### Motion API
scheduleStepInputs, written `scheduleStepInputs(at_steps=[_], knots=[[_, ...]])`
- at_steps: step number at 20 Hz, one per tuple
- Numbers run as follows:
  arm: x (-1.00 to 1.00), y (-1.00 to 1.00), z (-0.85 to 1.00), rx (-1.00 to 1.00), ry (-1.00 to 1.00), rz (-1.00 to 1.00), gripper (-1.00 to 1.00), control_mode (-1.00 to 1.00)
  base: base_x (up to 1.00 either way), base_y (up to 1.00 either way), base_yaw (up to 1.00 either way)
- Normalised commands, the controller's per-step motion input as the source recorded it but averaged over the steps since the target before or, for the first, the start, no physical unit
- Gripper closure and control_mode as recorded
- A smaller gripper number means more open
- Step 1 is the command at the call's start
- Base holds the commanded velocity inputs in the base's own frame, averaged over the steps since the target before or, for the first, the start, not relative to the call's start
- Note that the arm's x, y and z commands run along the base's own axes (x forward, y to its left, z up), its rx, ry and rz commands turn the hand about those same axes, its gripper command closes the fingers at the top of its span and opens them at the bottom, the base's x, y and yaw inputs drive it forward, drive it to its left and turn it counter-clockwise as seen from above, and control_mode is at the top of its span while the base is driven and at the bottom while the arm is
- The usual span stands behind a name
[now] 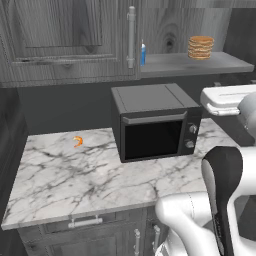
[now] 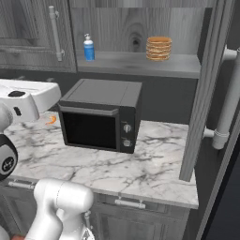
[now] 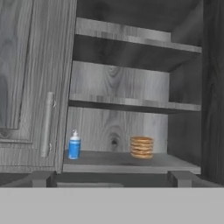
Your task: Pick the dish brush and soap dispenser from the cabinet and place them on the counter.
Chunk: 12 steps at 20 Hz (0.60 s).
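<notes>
Soap dispenser: the blue bottle (image 3: 75, 146) stood upright on the lowest shelf of the open cabinet (image 3: 131, 162), at its left end, just beside the closed left door.
Dish brush: I could make it out on the same shelf.
Neighbours: a stack of tan discs (image 3: 141, 147) sat on the same shelf, well apart to the right — the dish brush, part of the job.
Gripper: the gripper (image 3: 111, 180) had its fingers spread wide, pinching nothing.
Key relation: the bottle lay ahead of the hand, above and left of the line between the fingertips — its long axis vertical, so a level approach shifted left looked right.
Counter: the marble top (image 1: 90, 175) below carried a microwave (image 1: 155, 122) and a small orange item (image 1: 78, 141).
</notes>
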Motion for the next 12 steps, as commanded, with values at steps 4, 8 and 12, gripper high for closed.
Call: scheduleStepInputs(at_steps=[4, 8, 12], knots=[[-0.01, 0.28, 0.12, -0.04, 0.00, 0.12, -1.00, -1.00, 0.00, 0.00, 0.00], [-0.03, 0.30, 0.12, -0.05, 0.00, 0.12, -1.00, -1.00, 0.00, 0.00, 0.00], [-0.03, 0.39, 0.08, -0.05, 0.00, 0.10, -1.00, -1.00, 0.00, 0.00, 0.00]])
